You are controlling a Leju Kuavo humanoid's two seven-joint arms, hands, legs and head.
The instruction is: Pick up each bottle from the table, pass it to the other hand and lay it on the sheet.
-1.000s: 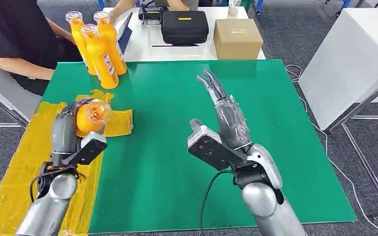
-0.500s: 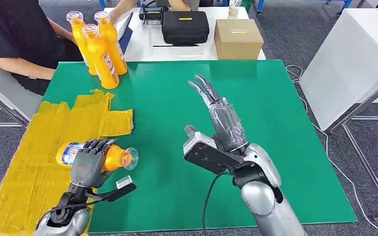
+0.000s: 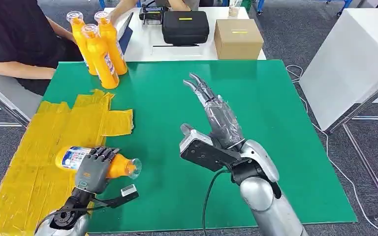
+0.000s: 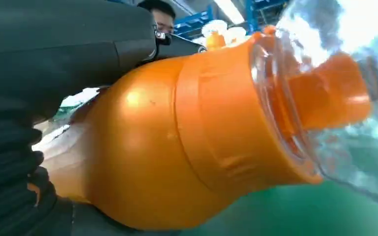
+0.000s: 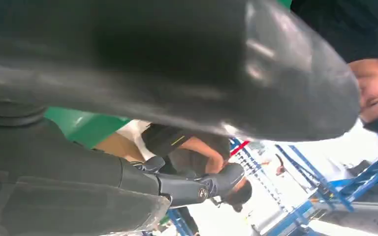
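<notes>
The green bench [image 3: 275, 147] carries a yellow sheet [image 3: 39, 142] along one edge. Right hand [image 3: 215, 123] hovers with fingers spread, holding nothing. Left hand [image 3: 94, 169] grips an orange bottle [image 3: 81, 158] lying sideways, held in the air above the sheet's edge.

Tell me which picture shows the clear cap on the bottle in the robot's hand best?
The left wrist view: the clear cap is big and close, with the orange spout inside. The head view shows the cap small, on the bottle the left hand holds. The right wrist view gives no sight of it.
</notes>
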